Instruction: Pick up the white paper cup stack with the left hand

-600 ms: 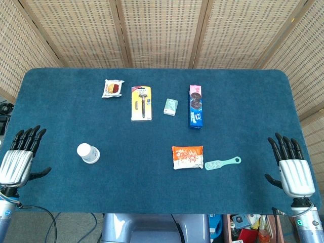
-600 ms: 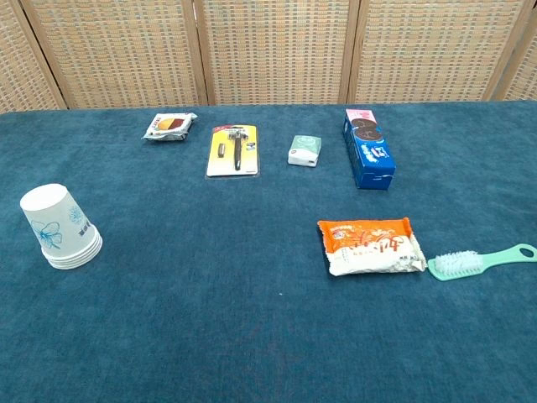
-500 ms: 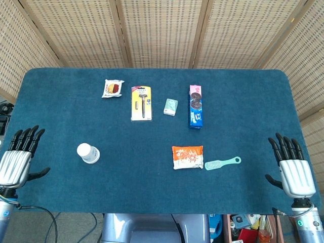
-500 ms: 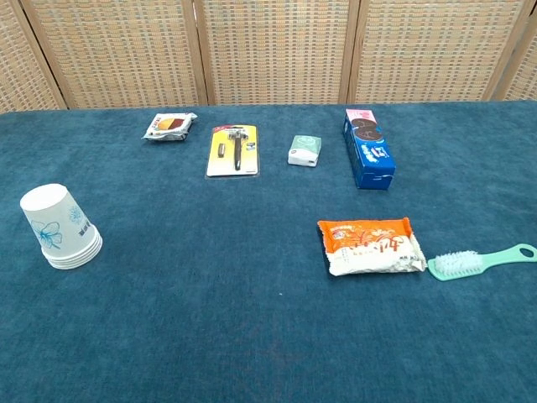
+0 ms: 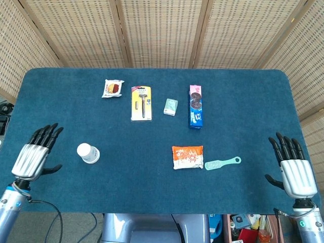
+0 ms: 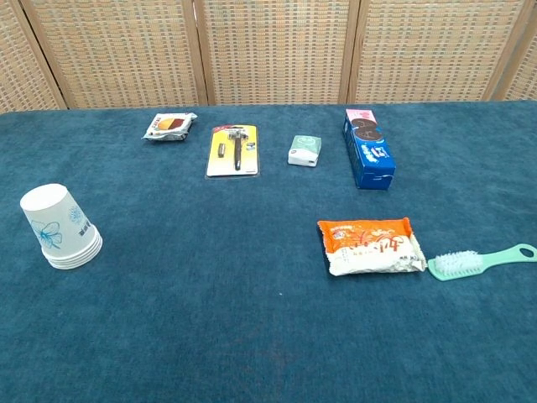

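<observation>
Both the left hand [image 5: 35, 154] and the right hand [image 5: 293, 169] have ribbed silver backs and black fingers and thumbs. Below each sits a pale blue-grey wrist, and a thin black cable [image 5: 43, 205] trails from the left wrist.

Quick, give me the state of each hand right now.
Left hand: open, fingers spread, holding nothing, beside the white paper cup stack but not touching it.
Right hand: open, fingers spread, holding nothing, at the table's right edge.
</observation>
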Tool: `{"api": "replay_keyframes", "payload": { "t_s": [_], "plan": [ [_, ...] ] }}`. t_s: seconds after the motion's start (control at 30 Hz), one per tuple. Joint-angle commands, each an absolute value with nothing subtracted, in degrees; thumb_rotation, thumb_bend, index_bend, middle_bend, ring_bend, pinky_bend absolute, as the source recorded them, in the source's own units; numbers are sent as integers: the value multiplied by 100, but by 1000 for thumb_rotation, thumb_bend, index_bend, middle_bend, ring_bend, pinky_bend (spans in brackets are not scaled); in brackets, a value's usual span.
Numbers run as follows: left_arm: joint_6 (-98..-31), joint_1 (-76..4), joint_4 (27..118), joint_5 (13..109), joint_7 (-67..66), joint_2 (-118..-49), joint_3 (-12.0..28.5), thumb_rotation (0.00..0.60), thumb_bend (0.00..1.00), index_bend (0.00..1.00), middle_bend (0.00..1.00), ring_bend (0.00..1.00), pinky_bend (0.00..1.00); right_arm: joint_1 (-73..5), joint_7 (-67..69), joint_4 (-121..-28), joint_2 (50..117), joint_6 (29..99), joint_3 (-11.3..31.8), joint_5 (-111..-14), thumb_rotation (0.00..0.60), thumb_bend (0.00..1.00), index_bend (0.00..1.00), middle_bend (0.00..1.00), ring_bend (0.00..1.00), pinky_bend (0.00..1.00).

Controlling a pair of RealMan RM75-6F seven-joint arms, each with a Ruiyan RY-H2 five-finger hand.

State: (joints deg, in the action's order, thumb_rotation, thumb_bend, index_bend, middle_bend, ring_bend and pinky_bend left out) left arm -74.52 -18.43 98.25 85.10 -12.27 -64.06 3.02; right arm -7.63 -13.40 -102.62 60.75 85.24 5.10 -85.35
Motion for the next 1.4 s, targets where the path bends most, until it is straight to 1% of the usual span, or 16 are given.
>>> {"api": "replay_keyframes", "payload": {
  "t_s": [0.03, 0.1, 0.17, 0.2, 0.23, 0.33, 0.63, 0.9, 1.1, 1.27, 1.4],
  "plan": [
    [-6418, -2624, 9003, 8555, -1197, -6893, 482, 600, 32, 0, 29, 47, 180, -776, -1272, -10220, 6084, 8526, 539, -8536, 600, 0, 0, 0, 0, 0],
    [-6063, -2790, 8889, 8437, -1148, -6973, 466, 600, 32, 0, 70, 81, 201, -776, -1227, -10184, 6097, 8536, 557, -8531, 600, 0, 0, 0, 0, 0],
    [-5884, -2881, 8820, 8323, -1185, -7028, 477, 600, 33, 12, 126, 123, 231, -779, -1153, -10129, 6128, 8566, 579, -8552, 600, 0, 0, 0, 0, 0],
    [-5821, -2918, 8778, 8258, -1208, -7077, 486, 600, 33, 28, 143, 137, 242, -781, -1098, -10083, 6144, 8572, 585, -8564, 600, 0, 0, 0, 0, 0],
    [-5795, -2933, 8761, 8234, -1214, -7099, 486, 600, 33, 66, 168, 157, 257, -780, -1078, -10061, 6149, 8572, 586, -8563, 600, 0, 0, 0, 0, 0],
    [-5678, -2997, 8700, 8170, -1251, -7161, 452, 600, 33, 136, 206, 187, 276, -778, -1027, -9988, 6159, 8542, 600, -8499, 600, 0, 0, 0, 0, 0],
    [-5646, -3041, 8636, 8153, -1277, -7160, 351, 600, 32, 240, 299, 266, 316, -776, -919, -9954, 6123, 8469, 657, -8326, 600, 0, 0, 0, 0, 0],
    [-5604, -3089, 8541, 8047, -1304, -7254, 335, 600, 33, 279, 332, 301, 350, -785, -890, -9968, 6110, 8431, 666, -8300, 600, 0, 0, 0, 0, 0],
    [-5620, -3126, 8417, 7961, -1384, -7413, 352, 600, 33, 327, 370, 353, 404, -776, -852, -9981, 6084, 8412, 674, -8256, 600, 0, 0, 0, 0, 0],
    [-5692, -3117, 8389, 7905, -1501, -7451, 352, 600, 61, 458, 484, 436, 463, -777, -832, -9990, 6067, 8384, 677, -8226, 600, 0, 0, 0, 0, 0],
    [-5732, -3093, 8485, 7823, -1506, -7353, 365, 600, 78, 501, 522, 471, 490, -783, -808, -9998, 6057, 8358, 676, -8220, 600, 0, 0, 0, 0, 0]
  ]
}}
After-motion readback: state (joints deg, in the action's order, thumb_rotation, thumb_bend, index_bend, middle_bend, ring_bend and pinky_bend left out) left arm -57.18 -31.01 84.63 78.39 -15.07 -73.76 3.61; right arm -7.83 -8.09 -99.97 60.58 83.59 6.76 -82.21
